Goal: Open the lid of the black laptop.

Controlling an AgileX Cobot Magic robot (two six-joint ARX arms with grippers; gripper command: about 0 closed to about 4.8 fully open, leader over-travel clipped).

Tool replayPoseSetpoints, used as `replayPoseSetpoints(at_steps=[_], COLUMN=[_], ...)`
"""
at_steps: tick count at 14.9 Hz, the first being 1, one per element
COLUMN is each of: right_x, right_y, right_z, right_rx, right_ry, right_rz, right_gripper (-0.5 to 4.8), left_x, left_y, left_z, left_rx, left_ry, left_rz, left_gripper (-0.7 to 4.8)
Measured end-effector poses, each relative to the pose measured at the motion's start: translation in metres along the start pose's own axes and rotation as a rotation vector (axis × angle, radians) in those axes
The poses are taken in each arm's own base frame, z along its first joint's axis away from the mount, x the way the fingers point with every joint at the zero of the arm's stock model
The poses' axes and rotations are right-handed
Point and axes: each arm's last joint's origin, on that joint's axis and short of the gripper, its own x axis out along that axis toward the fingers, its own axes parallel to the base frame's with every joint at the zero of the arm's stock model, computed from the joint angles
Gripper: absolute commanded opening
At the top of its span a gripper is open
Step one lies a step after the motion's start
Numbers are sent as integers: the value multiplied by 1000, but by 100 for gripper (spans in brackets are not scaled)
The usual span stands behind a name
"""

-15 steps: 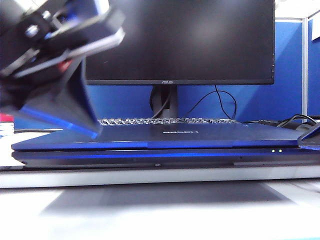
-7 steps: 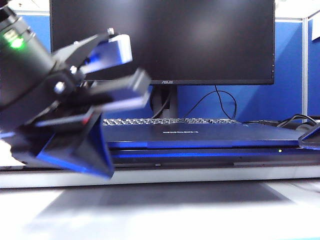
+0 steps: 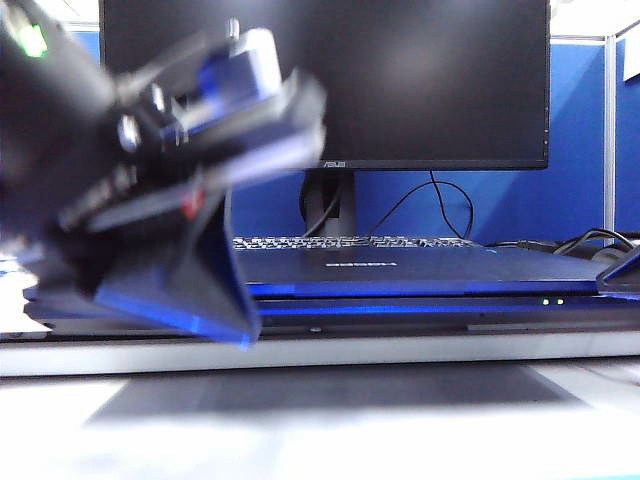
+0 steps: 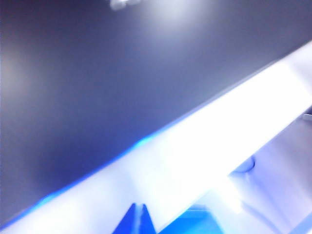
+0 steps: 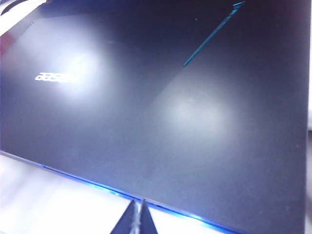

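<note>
The black laptop (image 3: pixel 420 305) lies low and wide across the table, with two green LEDs on its front edge. Its lid (image 3: pixel 430 268) is down, dark with a bluish sheen and a small logo (image 5: pixel 52 76). My left gripper (image 3: pixel 235 335), large and blurred, hangs in front of the laptop's left part. Its fingers are shut, and in the left wrist view the left gripper (image 4: pixel 139 208) is over white table just off the lid (image 4: pixel 97 87). My right gripper (image 5: pixel 137 202) is shut with nothing in it, its tips at the front edge of the lid (image 5: pixel 195 107). The right gripper (image 3: pixel 622 272) shows at the far right.
An ASUS monitor (image 3: pixel 400 80) on a stand rises behind the laptop, with a keyboard (image 3: pixel 350 241) at its foot. Black cables (image 3: pixel 590 242) lie at the back right. White table (image 3: pixel 320 420) stretches in front. A blue partition closes the back.
My left gripper has swung rightward and lower across the laptop's left front, closer to the camera. The lid and the right gripper have stayed put.
</note>
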Motion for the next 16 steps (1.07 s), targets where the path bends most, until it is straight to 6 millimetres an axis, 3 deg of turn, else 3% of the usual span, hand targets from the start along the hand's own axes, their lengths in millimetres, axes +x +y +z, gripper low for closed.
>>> replayPoseSetpoints(at_steps=[3,16], right_x=[0,0], right_y=[0,0], right_z=[0,0], right_rx=[-3,-18], right_ry=[0,-2], right_rz=[0,-6], right_gripper=[-6,-6], left_x=[-10,-8], left_y=[-1,4], left_z=[5,2], left_rx=[-6,16], left_ry=[-93,-86], left_rz=[55,148], left_gripper=[-5,-5])
